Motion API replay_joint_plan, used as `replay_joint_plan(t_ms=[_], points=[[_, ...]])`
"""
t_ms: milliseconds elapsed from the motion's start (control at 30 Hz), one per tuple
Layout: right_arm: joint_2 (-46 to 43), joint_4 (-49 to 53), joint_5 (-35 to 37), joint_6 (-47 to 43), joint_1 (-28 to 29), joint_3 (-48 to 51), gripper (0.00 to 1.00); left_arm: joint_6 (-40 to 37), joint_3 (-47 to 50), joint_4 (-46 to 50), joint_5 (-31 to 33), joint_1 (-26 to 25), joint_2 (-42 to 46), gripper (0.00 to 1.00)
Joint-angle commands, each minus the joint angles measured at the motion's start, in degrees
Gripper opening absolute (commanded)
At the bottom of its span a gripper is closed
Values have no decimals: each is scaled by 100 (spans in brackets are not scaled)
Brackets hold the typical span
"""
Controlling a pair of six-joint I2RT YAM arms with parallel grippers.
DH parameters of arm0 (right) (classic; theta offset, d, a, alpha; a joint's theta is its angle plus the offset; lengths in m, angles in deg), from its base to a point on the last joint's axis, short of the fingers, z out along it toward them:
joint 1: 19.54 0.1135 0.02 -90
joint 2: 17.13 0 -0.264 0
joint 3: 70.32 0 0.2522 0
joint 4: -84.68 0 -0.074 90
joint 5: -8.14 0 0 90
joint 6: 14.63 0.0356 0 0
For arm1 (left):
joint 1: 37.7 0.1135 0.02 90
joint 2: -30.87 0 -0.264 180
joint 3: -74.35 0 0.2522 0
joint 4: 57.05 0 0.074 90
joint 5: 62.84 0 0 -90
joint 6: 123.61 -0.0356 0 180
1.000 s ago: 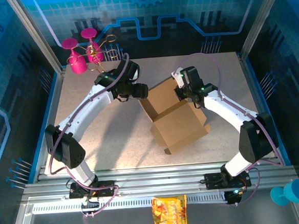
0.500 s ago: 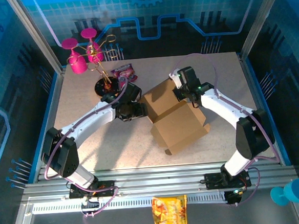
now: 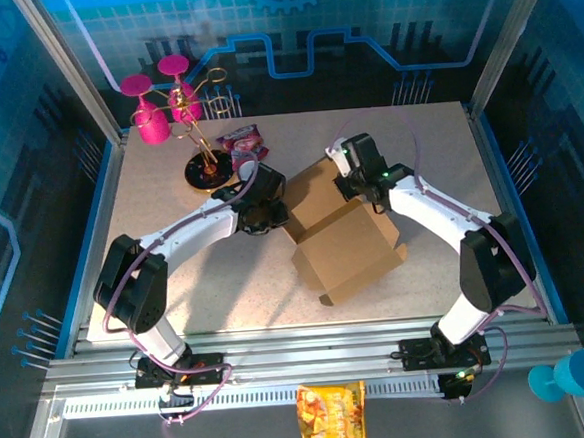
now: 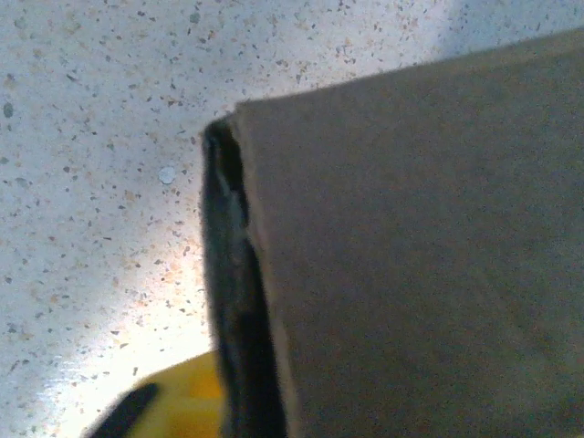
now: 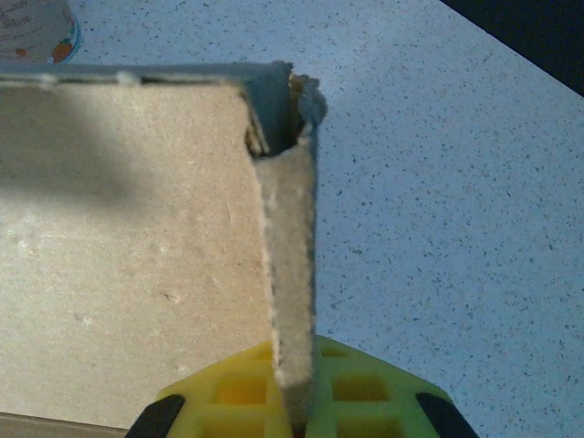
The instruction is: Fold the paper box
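Observation:
The paper box (image 3: 349,245) is plain brown cardboard, half raised, in the middle of the table. My left gripper (image 3: 272,215) is at the box's left wall. In the left wrist view that wall (image 4: 420,255) lies flat against one dark finger (image 4: 233,274); the other finger is hidden behind the cardboard, and the left gripper (image 4: 248,228) is closing on the wall. My right gripper (image 3: 352,183) holds the far wall. In the right wrist view the wall's upright edge (image 5: 290,265) sits pinched between the yellow pads of the right gripper (image 5: 294,379), beside the box's inner face (image 5: 128,246).
At the back left stand pink cups (image 3: 154,108) on a gold rack with a black base (image 3: 211,169), with a purple packet (image 3: 238,140) beside it. An orange-yellow snack packet (image 3: 332,417) lies on the front rail. A blue cup (image 3: 574,375) sits at the front right.
My left arm came down at the box's left wall, and its gripper went from open to nearly shut there. The box shifted slightly left. The right gripper kept its hold.

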Motion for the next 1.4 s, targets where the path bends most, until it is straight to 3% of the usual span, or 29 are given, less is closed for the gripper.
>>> replay_joint_plan(t_ms=[0, 267, 400, 433, 533, 600, 667, 767, 900, 1000, 1100, 1267, 1367], points=[[179, -116, 355, -233, 211, -10, 0, 3, -55, -72, 125, -68, -19, 0], [880, 549, 1867, -219, 637, -662, 0, 23, -244, 203, 134, -151, 34, 0], [954, 849, 1962, -50, 741, -1011, 0, 70, -417, 417, 167, -149, 11, 0], [953, 982, 1920, 23, 751, -1139, 7, 87, -443, 443, 166, -138, 12, 0], [911, 1595, 1736, 352, 743, -1669, 44, 320, -524, 543, 51, -62, -8, 0], [827, 2113, 1590, 750, 719, -2047, 63, 537, -514, 528, -73, 30, 9, 0], [620, 2647, 1342, 1385, 642, -2363, 73, 709, -526, 493, -172, 102, 19, 0], [58, 3307, 1056, 2567, 469, -2435, 79, 869, -613, 491, -296, 180, -8, 0], [-1192, 3956, 780, 4391, -9, -1600, 82, 1032, -679, 502, -406, 263, -39, 0], [-2429, 3494, -480, 5182, -716, -112, 78, 1086, -732, 528, -476, 310, -79, 0], [-3550, 2867, -1648, 5618, -1232, 1108, 71, 1152, -807, 563, -543, 354, -133, 0], [-4815, 2412, -2202, 6014, -1261, 2519, 69, 1178, -984, 651, -568, 378, -233, 0], [-5280, 1581, -2668, 6136, -1321, 3375, 65, 1174, -1051, 669, -600, 383, -270, 0]])
